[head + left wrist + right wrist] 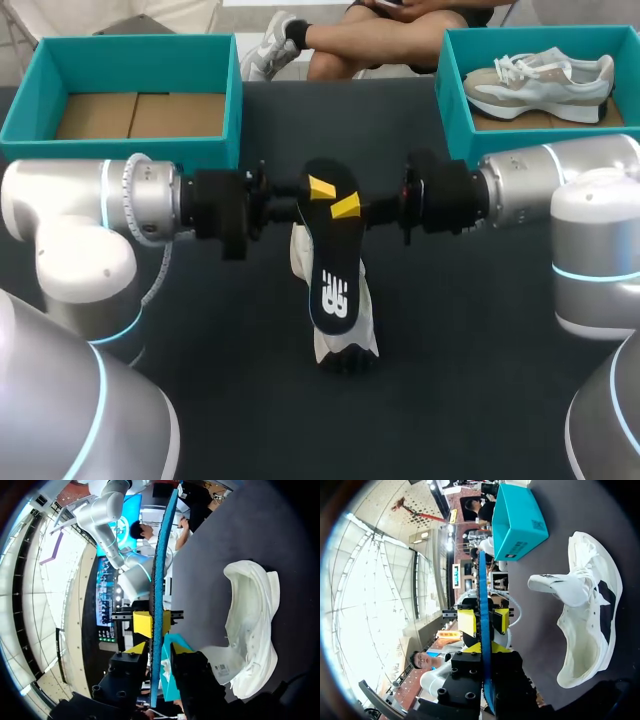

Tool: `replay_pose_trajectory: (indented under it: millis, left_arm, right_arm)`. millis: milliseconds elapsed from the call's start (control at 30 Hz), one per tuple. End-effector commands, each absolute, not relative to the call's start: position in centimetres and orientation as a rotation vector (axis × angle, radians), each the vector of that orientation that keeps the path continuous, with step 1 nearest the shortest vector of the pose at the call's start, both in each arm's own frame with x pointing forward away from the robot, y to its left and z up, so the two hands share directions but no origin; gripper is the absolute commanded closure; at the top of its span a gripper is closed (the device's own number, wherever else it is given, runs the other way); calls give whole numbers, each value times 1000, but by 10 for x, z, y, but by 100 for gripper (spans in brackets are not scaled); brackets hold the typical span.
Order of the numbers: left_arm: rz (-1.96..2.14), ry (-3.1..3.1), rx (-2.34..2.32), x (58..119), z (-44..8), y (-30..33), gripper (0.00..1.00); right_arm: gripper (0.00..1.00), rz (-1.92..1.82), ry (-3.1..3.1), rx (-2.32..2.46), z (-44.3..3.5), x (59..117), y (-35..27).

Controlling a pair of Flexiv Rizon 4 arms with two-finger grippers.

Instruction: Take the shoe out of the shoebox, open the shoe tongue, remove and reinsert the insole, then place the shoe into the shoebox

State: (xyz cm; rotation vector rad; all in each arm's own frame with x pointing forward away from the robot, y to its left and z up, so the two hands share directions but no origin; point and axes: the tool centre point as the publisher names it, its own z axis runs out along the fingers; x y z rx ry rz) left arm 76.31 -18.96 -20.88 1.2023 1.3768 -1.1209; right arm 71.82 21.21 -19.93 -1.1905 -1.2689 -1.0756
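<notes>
A: Nearest the robot, mid-table?
B: White shoe point(345, 335) on the dark table point(470, 380), outside any box, tongue point(555, 585) pulled out.

A: Above it?
B: Black insole point(330, 260), held in the air directly over the shoe.

A: Jaws?
B: Left gripper point(157, 649) clenched on the insole. Right gripper point(484, 647) grasping it from the opposite side, the tips close together.

A: Far edge?
B: Two teal boxes. Left shoebox point(120, 60) shows a cardboard floor; right shoebox point(455, 100) holds a second shoe point(540, 80)

Insole point(333, 270) above shoe point(345, 345) lying on table point(480, 380).
</notes>
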Motion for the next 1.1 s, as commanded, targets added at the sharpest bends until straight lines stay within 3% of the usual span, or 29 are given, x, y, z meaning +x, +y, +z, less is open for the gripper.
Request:
replay_pose_trajectory:
  millis: [33, 200, 300, 333, 567, 633, 1100]
  left_arm:
    - [-1121, 1375, 1196, 763, -212, -196, 76]
    - [-1126, 1372, 1194, 763, -212, -199, 81]
    - [-1124, 1372, 1183, 764, -212, -199, 90]
    - [-1126, 1371, 1182, 764, -212, -199, 100]
    - [-1149, 1379, 1160, 763, -213, -197, 100]
    - [-1154, 1380, 1156, 763, -213, -196, 100]
    - [-1276, 1388, 1106, 754, -200, -178, 100]
  right_arm:
    - [100, -1077, -1270, -1191, -200, 719, 214]
    - [100, -1076, -1267, -1189, -201, 719, 216]
    - [100, -1077, -1265, -1190, -201, 719, 215]
    - [100, -1077, -1264, -1190, -202, 719, 215]
    - [100, -1084, -1267, -1191, -203, 717, 213]
    - [0, -1089, -1269, -1188, -202, 716, 212]
    - [0, -1242, -1405, -1191, -197, 711, 176]
